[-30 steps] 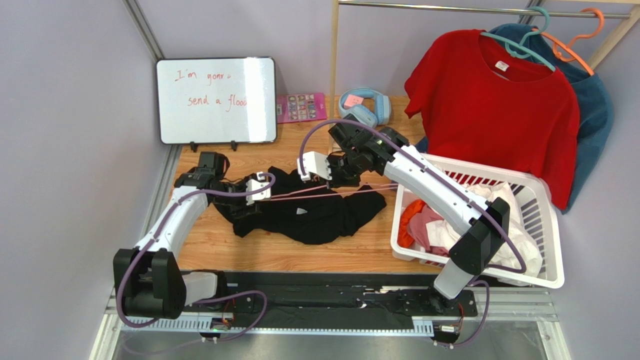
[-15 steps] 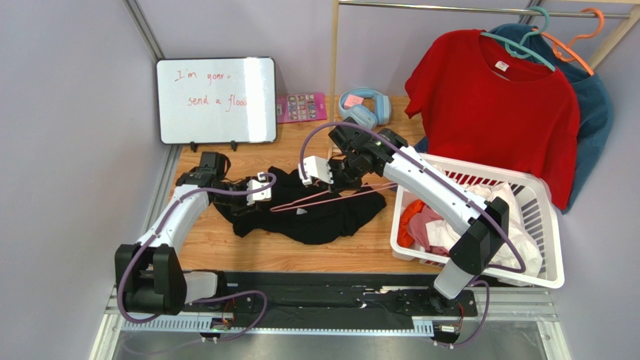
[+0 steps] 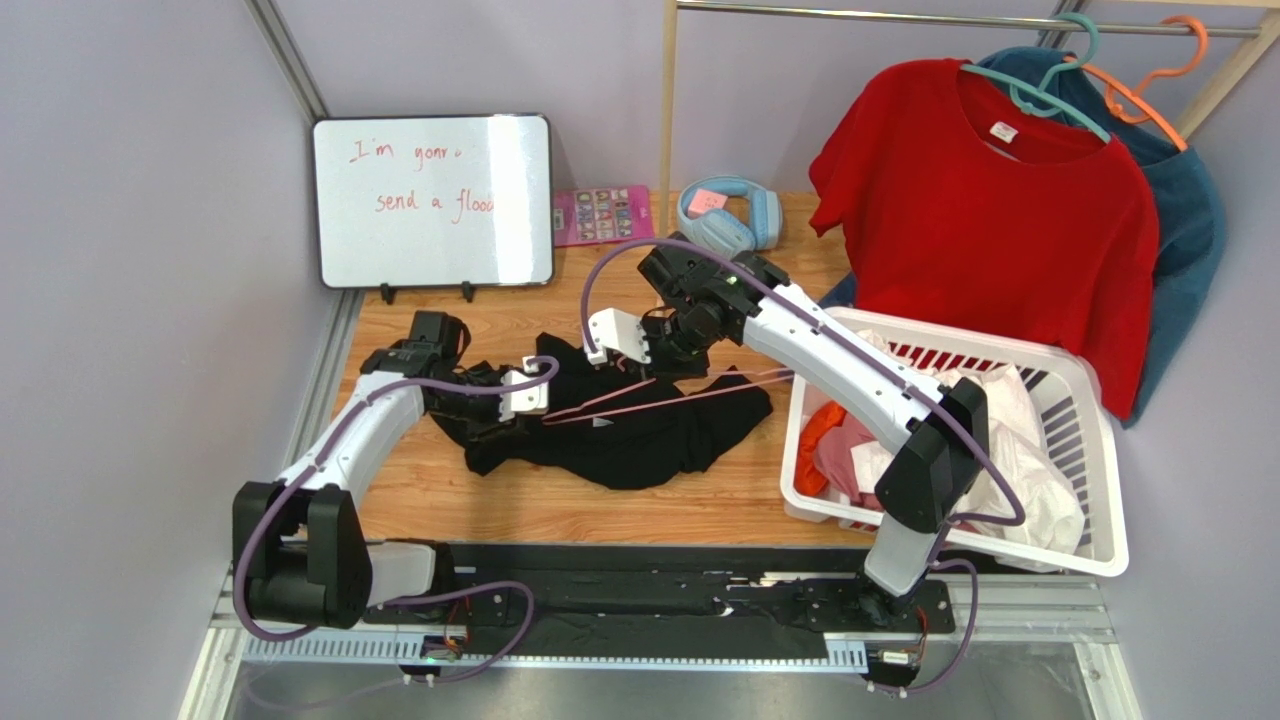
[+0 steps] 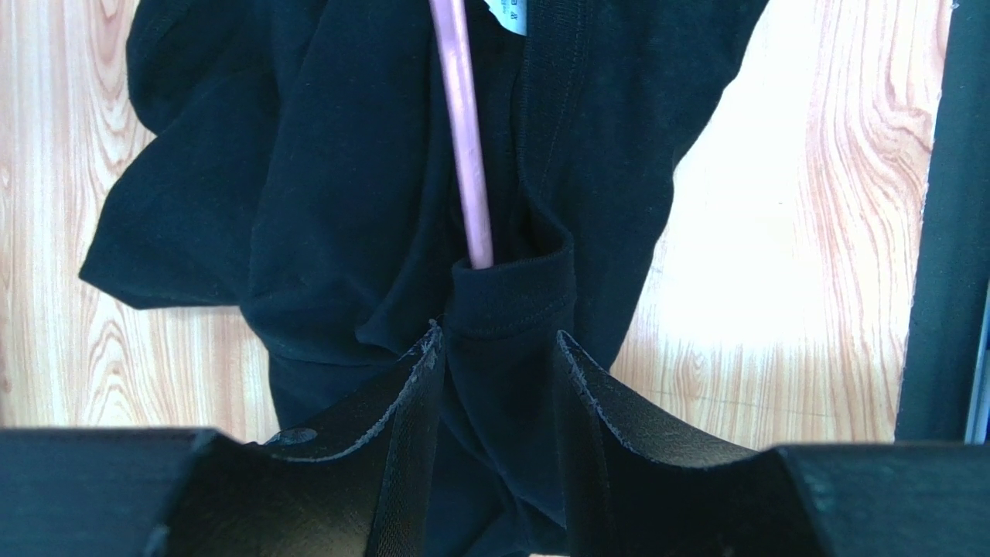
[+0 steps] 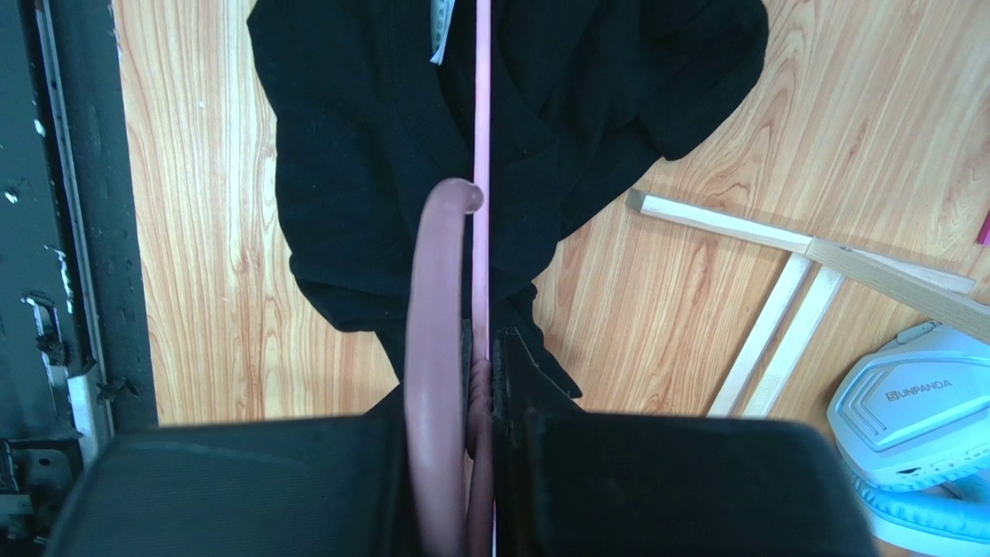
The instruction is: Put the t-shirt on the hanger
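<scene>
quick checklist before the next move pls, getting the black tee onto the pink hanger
1. Hold of the right gripper on the hanger: ok, jaws closed on the wire beside the hook.
2. Hold of the left gripper on the t-shirt: not yet, a hemmed fold sits between its still open jaws.
3. Hanger end under fabric: ok, the wire vanishes behind that fold.
4. Whole frame inside the shirt: not ok, the top view shows most of the wire bare.
5. Which opening it entered: cannot tell.

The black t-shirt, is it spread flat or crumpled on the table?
Crumpled: the t-shirt lies bunched in folds, one edge between the left gripper's still open jaws.
</scene>
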